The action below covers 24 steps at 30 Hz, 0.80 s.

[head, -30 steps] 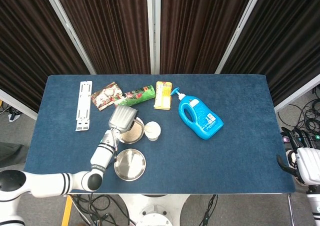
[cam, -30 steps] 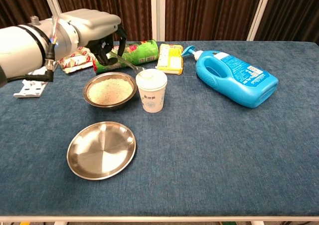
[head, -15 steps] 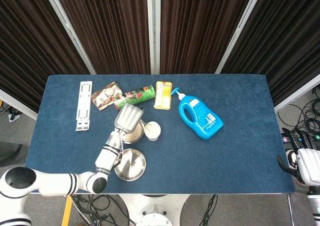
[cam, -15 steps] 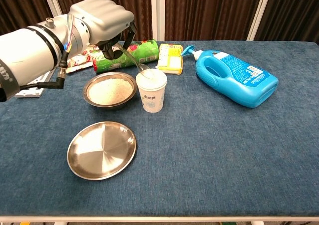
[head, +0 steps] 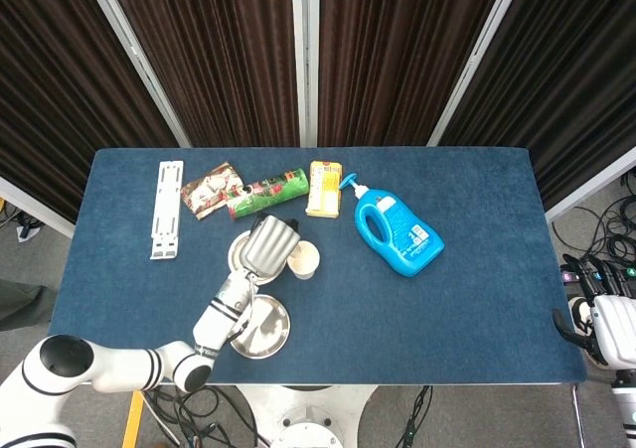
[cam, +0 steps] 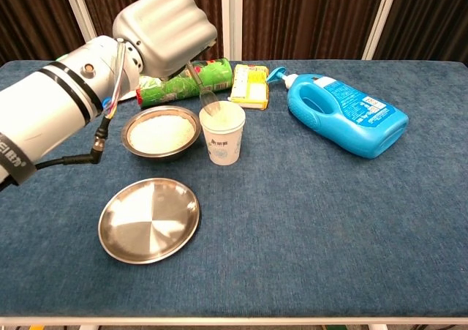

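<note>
My left hand hangs above the table, fingers curled round the handle of a clear spoon. The spoon's bowl dips into the top of a white paper cup. Just left of the cup stands a metal bowl filled with pale grain, partly hidden by the hand in the head view. An empty metal plate lies in front of the bowl. My right hand hangs off the table's right edge, and its fingers cannot be made out.
A blue detergent bottle lies on its side right of the cup. Along the back are a green tube, a yellow carton, a red-and-white snack bag and a white bracket.
My left hand has risen and moved right, from over the bowl toward the cup. The spoon went with it and now points steeply down into the cup.
</note>
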Each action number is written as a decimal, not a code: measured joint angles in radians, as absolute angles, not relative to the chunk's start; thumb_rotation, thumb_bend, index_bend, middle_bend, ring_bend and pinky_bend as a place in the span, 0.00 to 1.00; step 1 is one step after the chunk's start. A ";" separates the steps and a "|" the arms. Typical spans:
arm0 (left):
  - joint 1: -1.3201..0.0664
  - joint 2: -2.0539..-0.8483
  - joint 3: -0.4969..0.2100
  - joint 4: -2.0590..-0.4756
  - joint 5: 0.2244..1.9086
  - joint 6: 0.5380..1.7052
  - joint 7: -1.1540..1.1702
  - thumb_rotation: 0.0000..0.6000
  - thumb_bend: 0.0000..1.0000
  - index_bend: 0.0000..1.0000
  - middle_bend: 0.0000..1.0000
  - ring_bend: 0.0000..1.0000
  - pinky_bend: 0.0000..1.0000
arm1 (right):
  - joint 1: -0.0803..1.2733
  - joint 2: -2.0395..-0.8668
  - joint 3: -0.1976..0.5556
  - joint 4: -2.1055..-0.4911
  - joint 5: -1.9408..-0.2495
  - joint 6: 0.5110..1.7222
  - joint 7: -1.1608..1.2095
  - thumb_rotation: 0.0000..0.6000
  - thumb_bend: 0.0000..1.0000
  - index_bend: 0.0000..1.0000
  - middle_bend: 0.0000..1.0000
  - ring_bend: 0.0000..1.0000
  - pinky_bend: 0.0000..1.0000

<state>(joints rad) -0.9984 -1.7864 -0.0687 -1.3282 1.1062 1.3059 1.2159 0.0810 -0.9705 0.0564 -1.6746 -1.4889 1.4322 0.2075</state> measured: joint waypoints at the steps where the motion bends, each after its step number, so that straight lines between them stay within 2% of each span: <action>1: -0.997 -1.789 -0.065 -1.321 1.115 1.307 1.226 1.00 0.47 0.60 0.96 0.95 1.00 | 0.081 -0.971 0.056 -1.674 -1.489 1.432 0.208 1.00 0.30 0.08 0.21 0.00 0.00; 8: -0.985 -1.810 -0.051 -1.273 1.181 1.320 1.292 1.00 0.48 0.60 0.96 0.95 1.00 | 0.082 -0.971 0.056 -1.676 -1.490 1.429 0.208 1.00 0.30 0.08 0.21 0.00 0.00; 19: -0.940 -1.789 -0.147 -1.354 1.139 1.308 1.147 1.00 0.47 0.60 0.96 0.95 1.00 | 0.089 -0.974 0.061 -1.669 -1.486 1.419 0.218 1.00 0.30 0.08 0.21 0.00 0.00; 24: -0.912 -1.769 -0.189 -1.407 1.104 1.287 1.004 1.00 0.47 0.60 0.96 0.95 1.00 | 0.093 -0.974 0.065 -1.669 -1.482 1.414 0.219 1.00 0.30 0.08 0.21 0.00 0.00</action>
<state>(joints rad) -0.9117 -1.7687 -0.1894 -1.4073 1.1043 1.2875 1.0042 0.0932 -0.9740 0.0648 -1.6685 -1.4815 1.4143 0.2192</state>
